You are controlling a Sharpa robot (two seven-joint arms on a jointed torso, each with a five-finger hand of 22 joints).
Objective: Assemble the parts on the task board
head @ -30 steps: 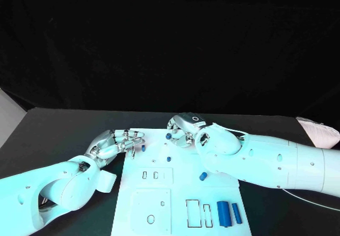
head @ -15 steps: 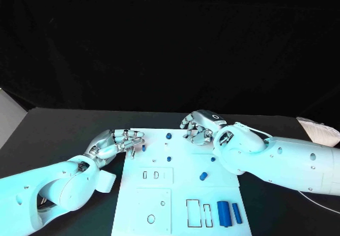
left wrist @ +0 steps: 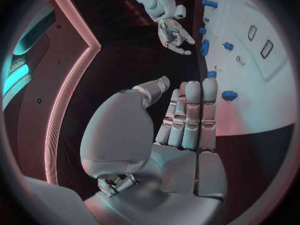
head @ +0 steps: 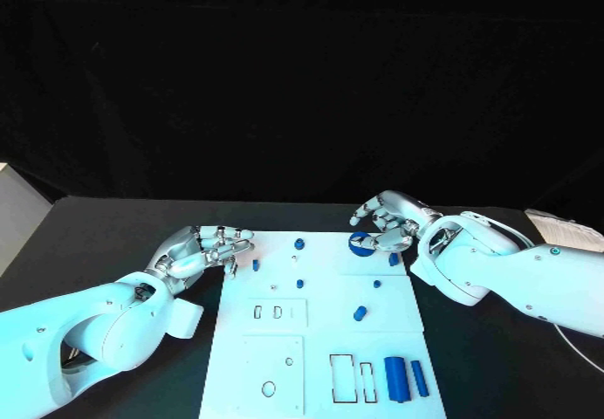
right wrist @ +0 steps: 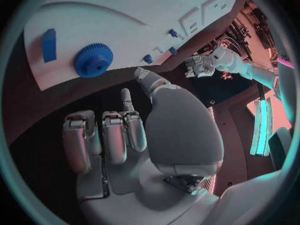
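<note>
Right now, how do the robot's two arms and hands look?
Both arms are smooth, rounded white shells with small dark screw holes. The left hand and the right hand are silver metal with segmented fingers. A thin pale cable runs beneath the right arm.

On the task board [head: 321, 349]: a gear [head: 361, 243] at the far right corner, perhaps partly under the right hand [head: 387, 223]; two long parts [head: 408, 379] near right; left hand [head: 205, 249] beside the far left edge.
</note>
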